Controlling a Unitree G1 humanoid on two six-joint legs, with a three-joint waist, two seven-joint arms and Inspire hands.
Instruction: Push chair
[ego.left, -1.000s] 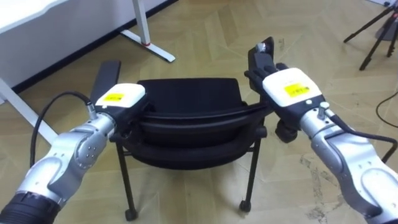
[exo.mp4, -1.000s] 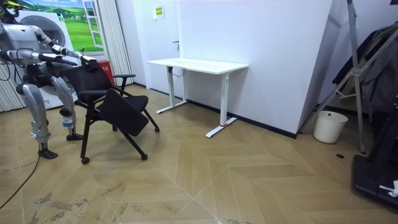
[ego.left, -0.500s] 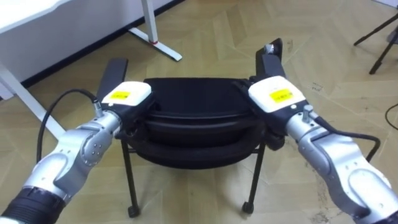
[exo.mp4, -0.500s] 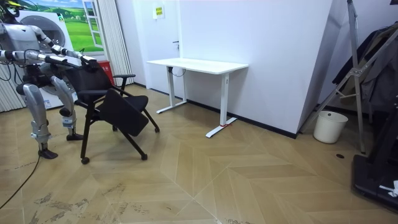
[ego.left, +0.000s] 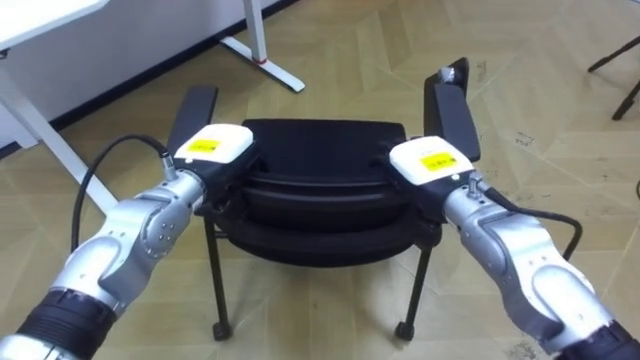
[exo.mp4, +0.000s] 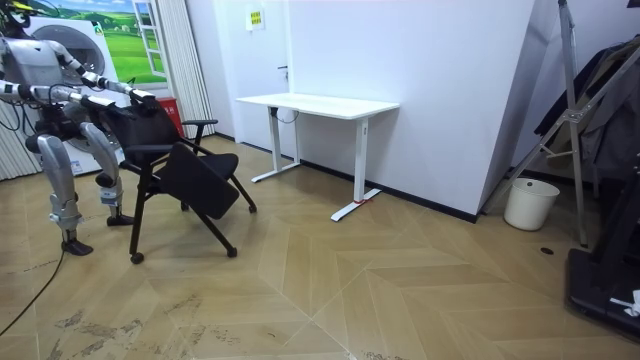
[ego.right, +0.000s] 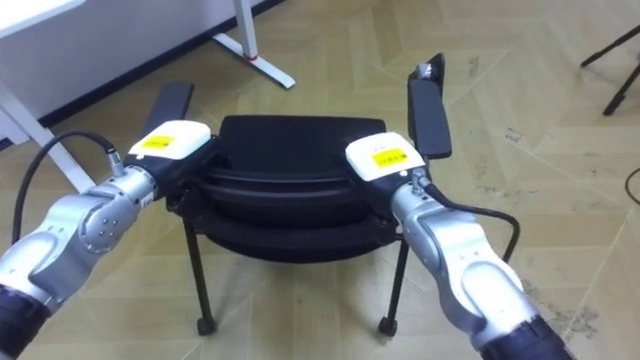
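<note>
Stands just behind chair (ego.left: 320, 150), left hand (ego.left: 213, 148) at backrest's left end, right hand (ego.left: 428, 163) at its right end, armrests ahead of both. Sees desk (exo.mp4: 318, 103) ahead on the left, well beyond chair, against wall. Far on room view's right, near wall: bin (exo.mp4: 528, 203).

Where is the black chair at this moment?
The black chair stands at the room view's left, between the robot and the white desk; in the eye views it is central, the left hand and right hand at its backrest.
</note>
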